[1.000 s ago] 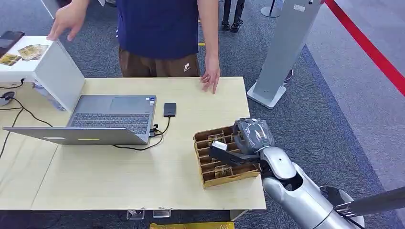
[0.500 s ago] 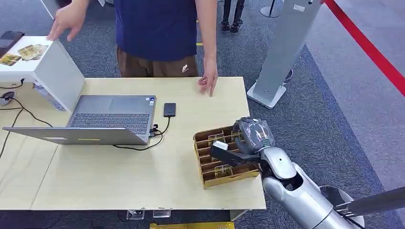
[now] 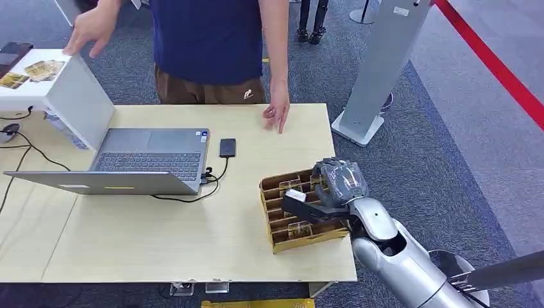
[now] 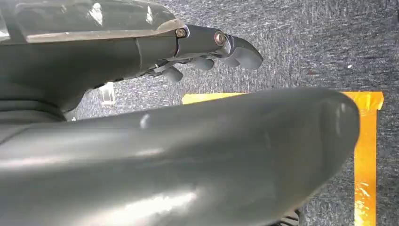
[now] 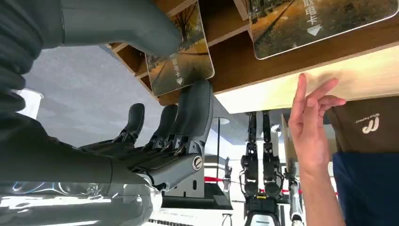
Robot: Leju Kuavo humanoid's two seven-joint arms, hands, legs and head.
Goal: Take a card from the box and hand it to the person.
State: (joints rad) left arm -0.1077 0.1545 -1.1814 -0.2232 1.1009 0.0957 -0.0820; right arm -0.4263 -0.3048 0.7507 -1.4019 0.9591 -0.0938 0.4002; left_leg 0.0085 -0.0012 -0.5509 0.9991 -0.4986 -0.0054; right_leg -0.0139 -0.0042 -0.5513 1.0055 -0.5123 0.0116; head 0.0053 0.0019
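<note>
right hand [image 3: 333,186] sits at lower right of the head frame, silver arm coming up from the bottom right corner, hand over the right end of the box [image 3: 301,212]. in the right wrist view its thumb and a dark finger [image 5: 195,110] pinch a card [image 5: 179,61] with an autumn tree picture, the card partly in its slot. another card [image 5: 315,21] stands in a neighbouring slot at upper right of that frame. box is brown, slotted, on the pale wooden table [image 3: 160,237] near its lower right edge.

left hand [image 4: 207,47] is seen in the left wrist view at upper middle, fingers curled a little, nothing in them, over grey carpet; cannot tell if it is open or closed. yellow floor tape [image 4: 367,155] runs at the right of that frame.

further up the head frame, an open laptop [image 3: 138,160] lies left of centre, a small black device [image 3: 228,147] cabled just right of it. white box [image 3: 45,83] at upper left with a phone [image 3: 13,54] on top. a person [image 3: 212,48] in a dark blue shirt stands at the far table edge, one hand [image 3: 277,114] just above the table top centre, the other hand [image 3: 93,29] raised at upper left. grey stand [image 3: 382,64] and red barrier belt [image 3: 494,61] at upper right.
</note>
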